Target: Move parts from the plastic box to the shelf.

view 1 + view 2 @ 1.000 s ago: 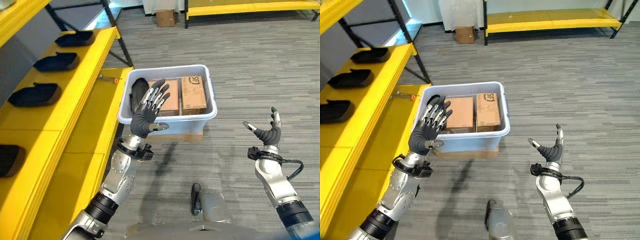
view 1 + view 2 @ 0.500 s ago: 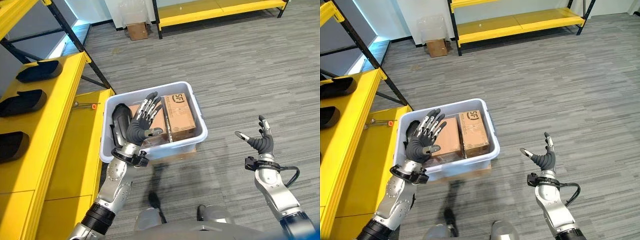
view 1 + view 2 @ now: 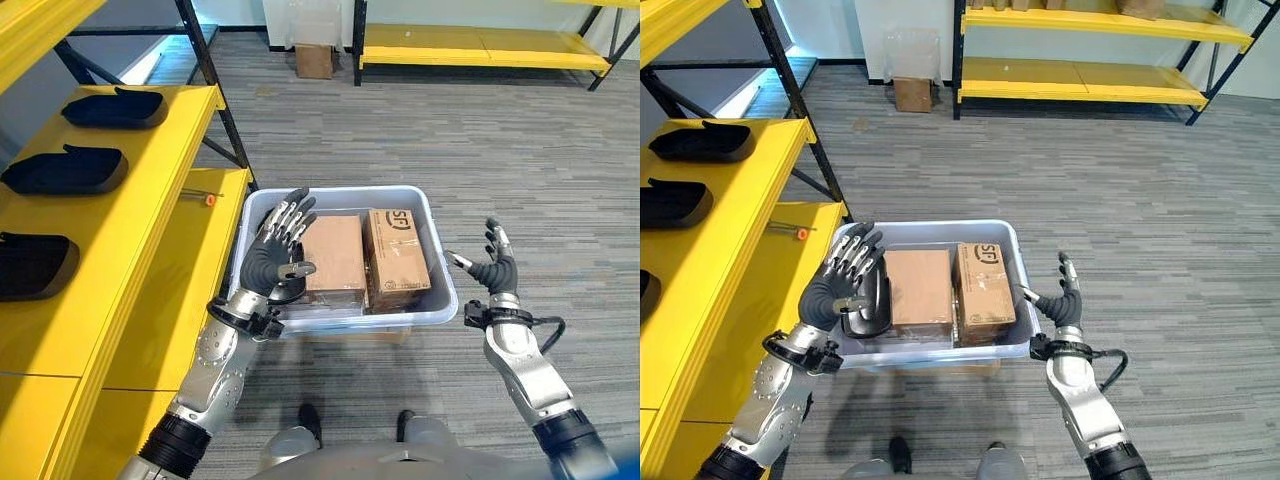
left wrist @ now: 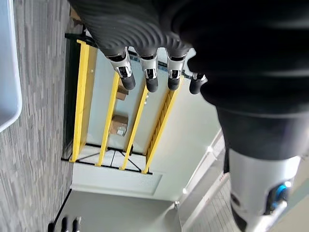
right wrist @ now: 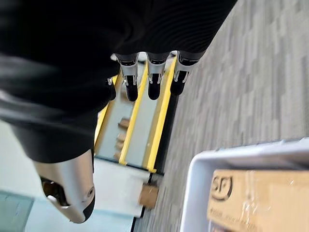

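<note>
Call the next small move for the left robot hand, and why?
Probably keep the left robot hand open and raised while the robot lines up with the plastic box: its fingers are open well above it, holding nothing, and the right robot hand is open outside the box.

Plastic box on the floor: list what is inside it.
The plastic box holds two cardboard boxes side by side and a black part at its left end, partly hidden by the open left hand. Anything beneath the cardboard boxes is covered.
</note>
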### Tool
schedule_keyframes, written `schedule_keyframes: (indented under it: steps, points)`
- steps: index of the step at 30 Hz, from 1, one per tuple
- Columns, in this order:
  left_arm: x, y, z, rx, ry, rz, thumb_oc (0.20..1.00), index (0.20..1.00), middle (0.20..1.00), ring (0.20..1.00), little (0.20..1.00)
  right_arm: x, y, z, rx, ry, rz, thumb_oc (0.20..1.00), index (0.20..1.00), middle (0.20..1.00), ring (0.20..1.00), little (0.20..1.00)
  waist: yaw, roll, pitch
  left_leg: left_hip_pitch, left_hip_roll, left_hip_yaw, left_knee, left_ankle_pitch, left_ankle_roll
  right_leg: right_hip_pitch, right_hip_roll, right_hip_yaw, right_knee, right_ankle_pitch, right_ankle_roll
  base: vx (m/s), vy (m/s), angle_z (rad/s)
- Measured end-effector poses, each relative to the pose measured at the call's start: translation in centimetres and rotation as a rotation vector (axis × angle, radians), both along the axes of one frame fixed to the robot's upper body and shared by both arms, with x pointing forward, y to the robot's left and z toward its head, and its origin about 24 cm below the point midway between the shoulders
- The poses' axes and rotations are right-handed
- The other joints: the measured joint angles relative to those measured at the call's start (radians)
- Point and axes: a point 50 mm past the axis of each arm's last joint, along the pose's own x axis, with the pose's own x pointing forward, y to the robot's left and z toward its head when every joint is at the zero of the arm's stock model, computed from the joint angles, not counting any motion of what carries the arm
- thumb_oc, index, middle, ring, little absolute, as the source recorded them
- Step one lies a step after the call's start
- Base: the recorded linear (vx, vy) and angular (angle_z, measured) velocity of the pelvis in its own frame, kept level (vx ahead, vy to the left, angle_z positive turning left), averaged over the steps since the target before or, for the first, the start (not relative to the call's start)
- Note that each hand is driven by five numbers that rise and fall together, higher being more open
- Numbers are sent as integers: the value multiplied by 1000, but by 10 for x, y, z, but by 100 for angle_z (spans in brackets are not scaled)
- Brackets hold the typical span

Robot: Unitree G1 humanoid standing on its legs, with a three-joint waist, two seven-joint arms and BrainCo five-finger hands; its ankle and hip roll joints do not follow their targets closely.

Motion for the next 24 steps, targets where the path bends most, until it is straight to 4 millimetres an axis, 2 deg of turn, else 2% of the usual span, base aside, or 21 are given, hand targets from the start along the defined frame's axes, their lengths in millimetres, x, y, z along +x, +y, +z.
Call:
schedule_keyframes:
  steps: [1, 2, 3, 5, 6, 7, 8, 9, 10, 11, 12, 14, 18, 19, 20, 21, 22, 23, 24]
  points:
    - [1, -1, 0, 2, 5, -5, 1000, 1000, 1000, 1000, 1000, 1, 3, 0, -3, 3, 18, 1000, 1000, 1000, 1000, 1000, 3, 8, 18, 8, 21, 13, 24, -32, -3, -52, -44, -42, 126, 30, 5, 161, -107, -42]
    - [1, -2, -1, 2, 11, -6, 1000, 1000, 1000, 1000, 1000, 1, 1, -2, -7, 11, 13, 1000, 1000, 1000, 1000, 1000, 1, 8, 19, 20, 13, 15, 23, -36, 4, -91, -87, -73, 222, 32, -2, 178, -177, -22]
    - [-2, -1, -3, 17, 16, 6, 1000, 1000, 1000, 1000, 1000, -1, 1, -3, -6, 15, 15, 1000, 1000, 1000, 1000, 1000, 1, 2, 14, 25, 8, 17, 11, -38, 2, -107, -85, -71, 205, 27, 7, 211, -261, -15]
    - [-2, 3, -5, 27, 27, 40, 1000, 1000, 1000, 1000, 1000, -4, 1, -4, -2, 21, 29, 1000, 1000, 1000, 1000, 1000, -2, -11, 18, 21, 3, 13, -10, -20, -6, -112, -43, -50, -26, 18, 29, 178, -219, -8]
    - [1, 3, -3, 25, 23, 56, 1000, 1000, 1000, 1000, 1000, -7, 2, -6, 5, 26, 29, 1000, 1000, 1000, 1000, 1000, -31, -23, 22, 2, -3, -15, -7, -16, -10, -118, 14, 67, -148, 38, 57, 222, -225, 75]
    - [0, 2, -5, 19, 35, 67, 1000, 1000, 1000, 1000, 1000, -20, -2, -20, 7, 91, 14, 1000, 1000, 1000, 1000, 1000, -81, -31, 21, 16, -17, -47, -21, -10, -16, -99, 50, 142, -231, 60, 42, 251, -254, 105]
    - [-8, 2, -14, 6, 72, 79, 1000, 1000, 1000, 1000, 1000, -32, -8, -32, 7, 146, -3, 1000, 1000, 1000, 1000, 1000, -71, -18, 12, 42, -16, -61, -30, -22, -27, -29, 71, 63, -250, 69, -1, 245, -242, 97]
    - [-12, 3, -15, -1, 79, 78, 1000, 1000, 1000, 1000, 1000, -33, -11, -34, 4, 157, -14, 1000, 1000, 1000, 1000, 1000, -66, -28, 3, 61, -25, -74, -30, -21, -36, 23, 75, 43, -297, 67, -45, 144, -155, 37]
    - [-14, 2, -18, -17, 94, 83, 1000, 1000, 1000, 1000, 1000, -29, -15, -35, -6, 158, -26, 1000, 1000, 1000, 1000, 1000, -56, 2, 4, 61, -10, -78, -30, -20, -45, 45, 96, 35, -342, 97, -89, 113, -151, 14]
    - [-17, 1, -19, -31, 97, 83, 1000, 1000, 1000, 1000, 1000, -26, -20, -35, -21, 163, -39, 1000, 1000, 1000, 1000, 1000, -43, 34, -2, 59, 7, -82, -29, -22, -55, 72, 124, 33, -405, 118, -108, 75, -131, -5]
    - [-18, -1, -15, -46, 83, 83, 1000, 1000, 1000, 1000, 1000, -20, -21, -33, -37, 155, -35, 1000, 1000, 1000, 1000, 1000, -28, 55, -1, 58, 22, -81, -15, -16, -63, 95, 144, 32, -442, 127, -120, 48, -180, -13]
    - [-15, -2, -12, -50, 66, 77, 1000, 1000, 1000, 1000, 1000, -14, -21, -28, -41, 133, -30, 1000, 1000, 1000, 1000, 1000, -23, 57, -1, 57, 38, -80, 19, -14, -67, 112, 159, 32, -452, 126, -122, 8, -143, -17]
    - [-6, -5, -1, -49, 18, 66, 1000, 1000, 1000, 1000, 1000, -13, -27, -24, -83, 125, -28, 1000, 1000, 1000, 1000, 1000, -60, 58, -2, 20, 68, -43, 55, -8, -79, 100, 174, -10, -437, 80, -135, -40, -83, 23]
    - [-5, -6, 0, -49, 13, 62, 1000, 1000, 1000, 1000, 1000, -12, -29, -24, -122, 130, -31, 1000, 1000, 1000, 1000, 1000, -56, 59, 3, -14, 76, -42, 122, -10, -102, 87, 174, -16, -413, 60, -148, 10, 60, 23]
    - [3, -8, 5, -38, -13, 50, 1000, 1000, 1000, 1000, 1000, -5, -32, -32, -134, 162, -51, 1000, 1000, 1000, 1000, 1000, -48, 13, 37, -135, 97, -65, 383, -12, -143, 52, 124, 5, -331, 13, -182, 87, 213, 9]
    - [5, -12, 4, -35, -13, 35, 1000, 1000, 1000, 1000, 1000, -2, -39, -40, -150, 201, -75, 1000, 1000, 1000, 1000, 1000, -35, -4, 54, -211, 130, -79, 526, -1, -159, 71, 110, 8, -322, 5, -178, 85, 359, -15]
    - [4, -14, 3, -34, -14, 30, 1000, 1000, 1000, 1000, 1000, -1, -43, -36, -159, 185, -87, 1000, 1000, 1000, 1000, 1000, -38, 6, 49, -215, 185, -83, 444, 1, -166, 70, 122, 6, -322, -1, -170, 41, 411, -36]
    - [4, -14, 4, -28, -21, 30, 1000, 1000, 1000, 1000, 1000, 1, -44, -30, -173, 162, -84, 1000, 1000, 1000, 1000, 1000, -51, 26, 44, -206, 222, -100, 355, 6, -167, 64, 134, 5, -321, -1, -169, 19, 511, -62]
    - [9, -16, 9, -10, -42, 48, 1000, 1000, 1000, 1000, 1000, 5, -46, -16, -186, 102, -84, 1000, 1000, 1000, 1000, 1000, -76, 64, 45, -182, 290, -133, 193, 25, -170, 29, 143, 18, -283, -3, -160, 35, 464, -57]
